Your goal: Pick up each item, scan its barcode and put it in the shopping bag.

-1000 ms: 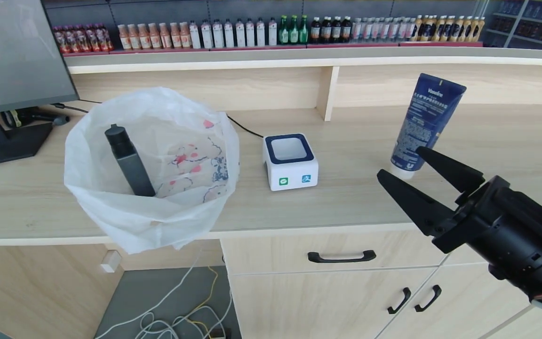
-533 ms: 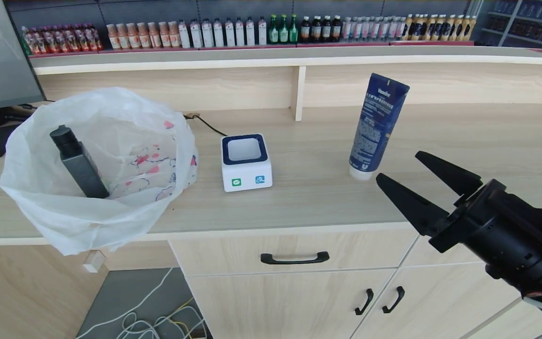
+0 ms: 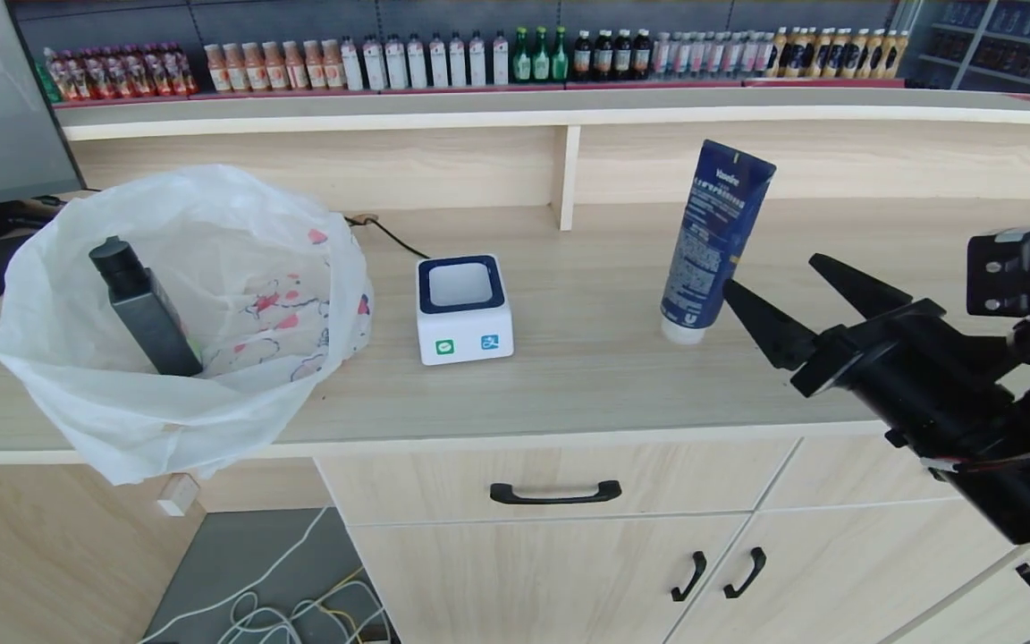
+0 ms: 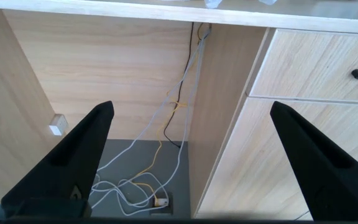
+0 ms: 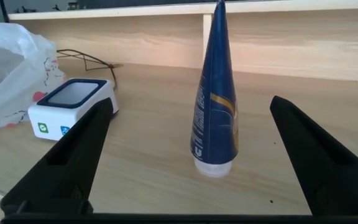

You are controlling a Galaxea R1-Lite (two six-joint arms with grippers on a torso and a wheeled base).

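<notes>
One blue tube [image 3: 713,241] is standing on its cap on the tabletop [image 3: 586,385], with one white scanner [image 3: 464,309] sitting apart to its left. The right gripper [image 3: 772,273] is hovering just beside the tube, its two fingers standing wide apart and gripping nothing. One white shopping bag [image 3: 104,420] is sitting at the tabletop's left end, holding one dark bottle [image 3: 144,309] leaning inside. The left gripper [image 4: 191,106] is hanging below the tabletop's edge, its two fingers also gaping wide and empty, above loose cables [image 4: 142,180] on the floor.
</notes>
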